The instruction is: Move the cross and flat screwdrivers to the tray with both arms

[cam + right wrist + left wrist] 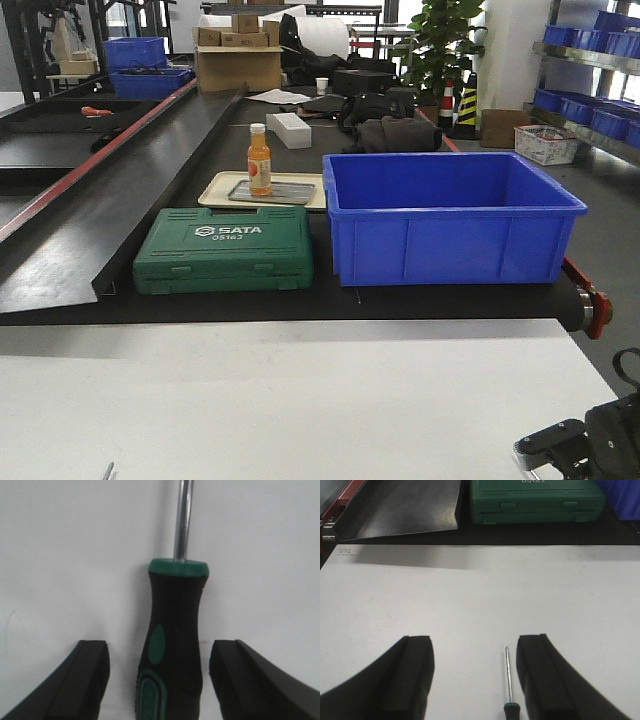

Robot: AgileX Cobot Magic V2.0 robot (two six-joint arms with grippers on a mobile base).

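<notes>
Fingers of the left gripper stood wide apart over the white table, with a slim screwdriver lying between them (close beside one finger). The right gripper was likewise spread, gripping nothing, its fingers flanking the black-and-green handle of the other screwdriver with gaps on both sides. The grey tray sat well apart on the dark belt, under an orange bottle.

Bottle on tray; green case in front, blue bin beside
</notes>
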